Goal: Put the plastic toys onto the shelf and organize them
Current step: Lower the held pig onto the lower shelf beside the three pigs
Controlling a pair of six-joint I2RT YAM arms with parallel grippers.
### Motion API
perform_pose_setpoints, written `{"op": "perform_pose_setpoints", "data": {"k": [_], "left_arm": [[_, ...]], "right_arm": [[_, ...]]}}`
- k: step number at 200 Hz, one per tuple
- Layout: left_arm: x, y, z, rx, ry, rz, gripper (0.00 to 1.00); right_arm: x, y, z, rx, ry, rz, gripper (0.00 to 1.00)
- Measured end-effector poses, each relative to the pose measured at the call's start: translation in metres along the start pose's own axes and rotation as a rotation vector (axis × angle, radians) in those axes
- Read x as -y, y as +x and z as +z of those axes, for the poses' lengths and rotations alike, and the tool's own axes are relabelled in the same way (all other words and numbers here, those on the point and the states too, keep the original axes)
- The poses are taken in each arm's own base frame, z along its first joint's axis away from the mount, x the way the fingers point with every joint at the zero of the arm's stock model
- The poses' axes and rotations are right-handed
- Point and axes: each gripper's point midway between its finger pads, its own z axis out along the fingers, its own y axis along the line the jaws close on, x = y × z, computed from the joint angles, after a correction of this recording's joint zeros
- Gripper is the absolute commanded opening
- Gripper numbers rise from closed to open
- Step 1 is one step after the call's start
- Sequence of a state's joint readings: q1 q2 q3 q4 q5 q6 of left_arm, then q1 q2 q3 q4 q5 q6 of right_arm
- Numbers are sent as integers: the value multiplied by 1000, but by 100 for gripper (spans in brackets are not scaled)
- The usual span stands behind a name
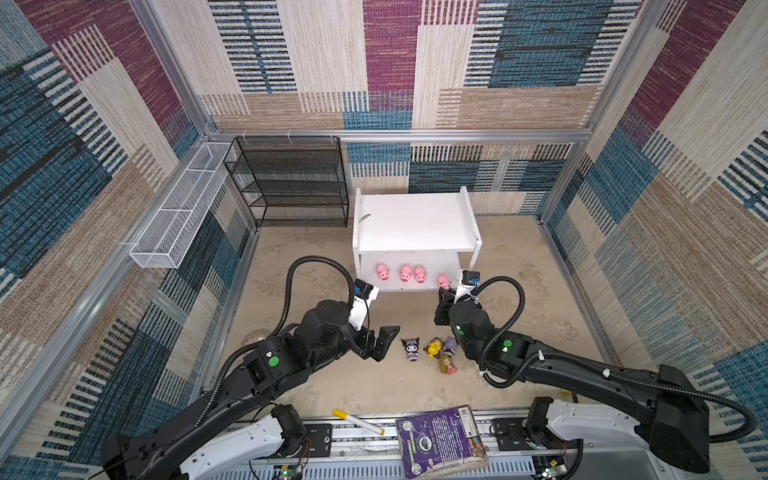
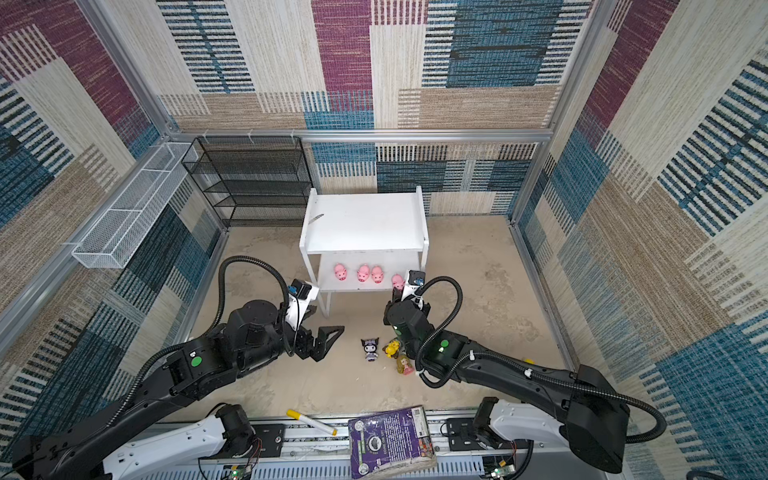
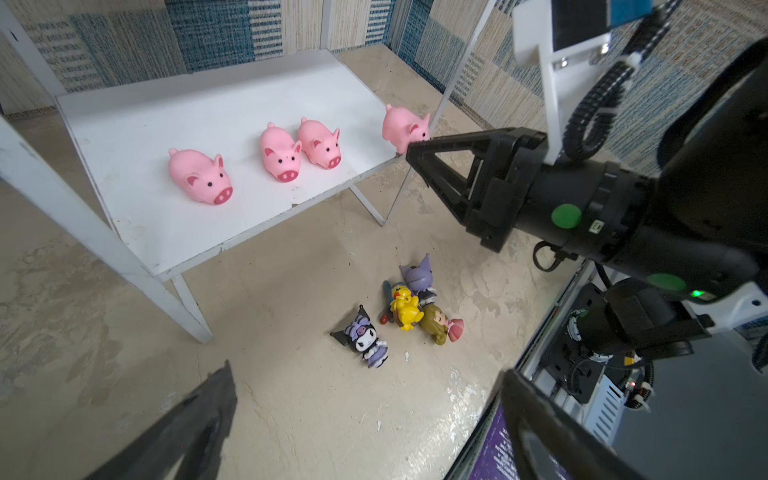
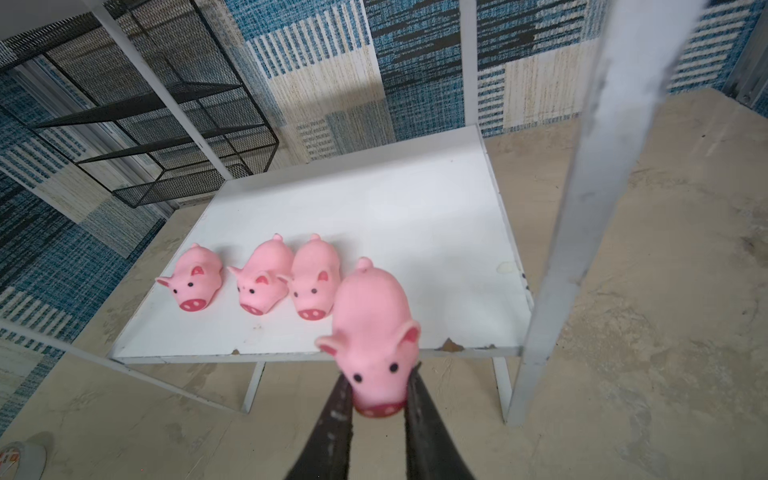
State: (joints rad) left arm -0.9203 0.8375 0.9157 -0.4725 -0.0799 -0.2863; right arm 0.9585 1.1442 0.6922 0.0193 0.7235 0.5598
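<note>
At the near edge, a purple book [image 1: 440, 440] and a marker [image 1: 358, 422] are lying. Just beyond, four toys are lying on the floor: a black-purple eared figurine [image 1: 411, 348], then a yellow one [image 1: 434, 347], a lilac one [image 1: 450, 344] and a blonde girl [image 1: 448, 364] bunched together. The left gripper [image 1: 388, 343] is hanging beside them, jaws spread wide and holding nothing. Farther on, the right gripper [image 4: 378, 388] is pinching the fourth pig [image 4: 372, 328] by its snout at the front right corner of the shelf [image 1: 415, 220], on the lower board, where three more pigs [image 1: 405, 273] are standing in a row
</note>
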Motion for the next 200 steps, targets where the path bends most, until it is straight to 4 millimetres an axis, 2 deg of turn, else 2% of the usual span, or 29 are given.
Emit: {"op": "perform_pose_setpoints", "data": {"k": [27,96,200], "left_arm": [[2,-9,-2,30,6,7,99],[6,-11,-1,30,22,26,99],[10,-11,-1,30,44,26,99]], "right_arm": [[2,3,7,-8,1,-6,24],[7,9,30,-24,27,-24,24],[9,7,57,-27,41,-48,25]]}}
